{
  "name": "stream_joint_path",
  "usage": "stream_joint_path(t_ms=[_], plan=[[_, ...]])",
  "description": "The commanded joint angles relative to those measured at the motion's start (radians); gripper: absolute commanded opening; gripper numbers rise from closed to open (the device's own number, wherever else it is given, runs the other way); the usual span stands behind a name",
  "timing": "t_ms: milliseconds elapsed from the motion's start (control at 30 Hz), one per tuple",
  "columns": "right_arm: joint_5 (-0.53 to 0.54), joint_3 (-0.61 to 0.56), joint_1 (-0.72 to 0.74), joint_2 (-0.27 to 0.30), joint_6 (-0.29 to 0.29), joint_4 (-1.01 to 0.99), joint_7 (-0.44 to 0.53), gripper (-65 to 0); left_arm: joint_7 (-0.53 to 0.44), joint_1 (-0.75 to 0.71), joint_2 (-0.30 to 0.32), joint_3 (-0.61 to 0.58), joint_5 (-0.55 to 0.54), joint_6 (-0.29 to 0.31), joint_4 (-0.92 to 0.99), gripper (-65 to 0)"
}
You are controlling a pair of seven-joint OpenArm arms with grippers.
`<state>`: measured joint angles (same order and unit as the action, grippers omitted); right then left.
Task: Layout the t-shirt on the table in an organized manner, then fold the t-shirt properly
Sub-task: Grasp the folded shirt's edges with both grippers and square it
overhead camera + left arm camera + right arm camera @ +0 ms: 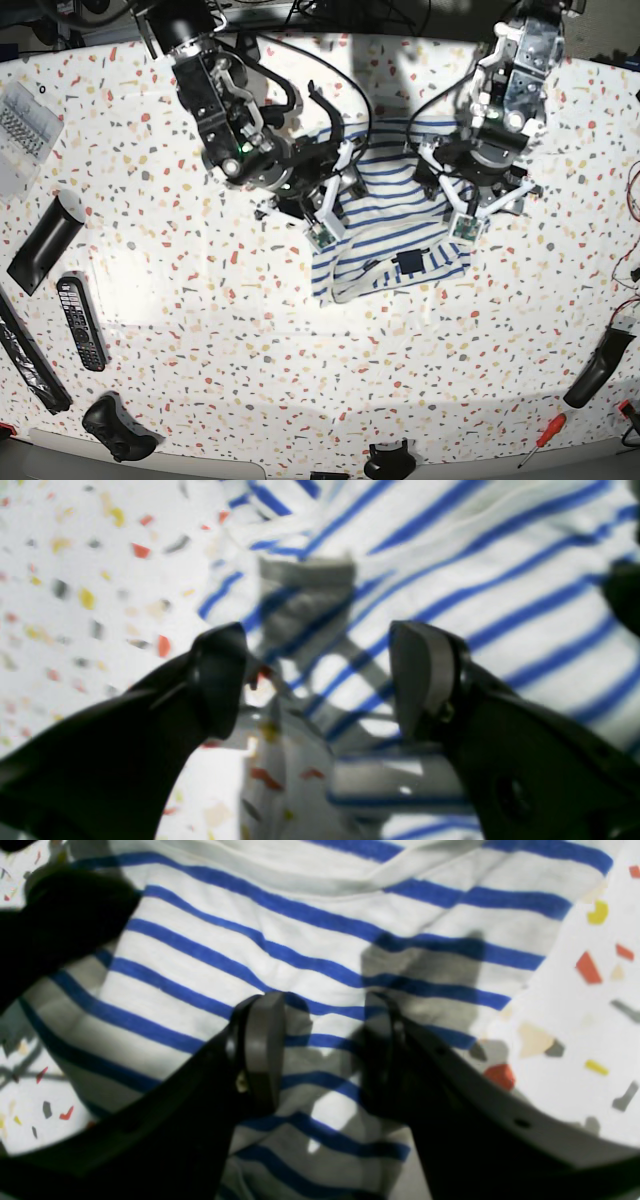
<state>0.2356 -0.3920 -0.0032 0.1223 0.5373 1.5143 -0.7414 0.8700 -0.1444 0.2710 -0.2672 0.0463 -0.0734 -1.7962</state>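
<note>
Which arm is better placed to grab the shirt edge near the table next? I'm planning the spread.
Left, probably: the left gripper is open right over the t-shirt edge beside bare table; the right gripper sits over mid-cloth.

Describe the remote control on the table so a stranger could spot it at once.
Start at the speckled table and go to its left side in the base view, far from the striped t-shirt in the middle. The remote control lies flat there, long, slim and black. Rows of small buttons set it apart from the plain black objects beside it.
</note>
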Motion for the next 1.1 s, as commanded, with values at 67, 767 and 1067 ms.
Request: stream_joint_path(t_ms=[67,767,1067], plan=[[-0.016,0.000,-0.005,0.003,0.005,0.016,-0.010,-39.6,-0.035,0.054,0.010,0.006,0.031,-0.009,-0.016,-23.3],[-0.111,0.000,-0.020,0.008,0.005,0.016,-0.009,-39.6,-0.049,0.305,0.013,0.006,0.035,-0.012,0.278,-23.3],[-0.154,0.000,-0.019,0.008,0.004,0.016,-0.007,-39.6,-0.026,0.380,0.015,0.006,0.068,-0.012,0.278,-23.3]])
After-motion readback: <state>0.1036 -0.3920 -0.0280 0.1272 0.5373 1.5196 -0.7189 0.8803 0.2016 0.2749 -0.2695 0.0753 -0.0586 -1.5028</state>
